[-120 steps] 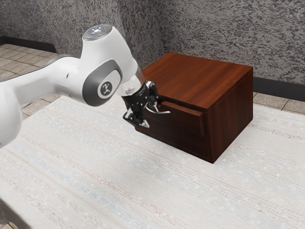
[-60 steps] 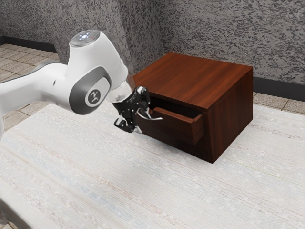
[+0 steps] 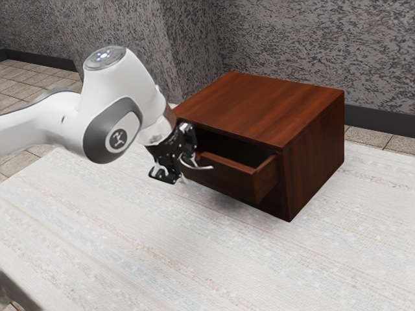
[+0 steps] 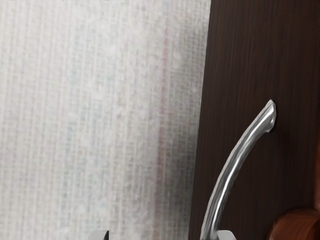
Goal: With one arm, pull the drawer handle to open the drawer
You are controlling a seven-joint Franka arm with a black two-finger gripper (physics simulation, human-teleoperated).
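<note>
Drawer (image 3: 237,173) stands partly out of its wooden cabinet (image 3: 272,110) at the desk's (image 3: 194,259) far edge. The gripper's (image 3: 168,173) fingers (image 4: 99,235) are apart, apparently hooking the metal handle (image 3: 196,165) to pull.

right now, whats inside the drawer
The drawer stands partly out of the cabinet, but its front panel and the cabinet's top hide the inside. Only a dark, shadowed gap shows above the front panel; no contents can be made out.
</note>
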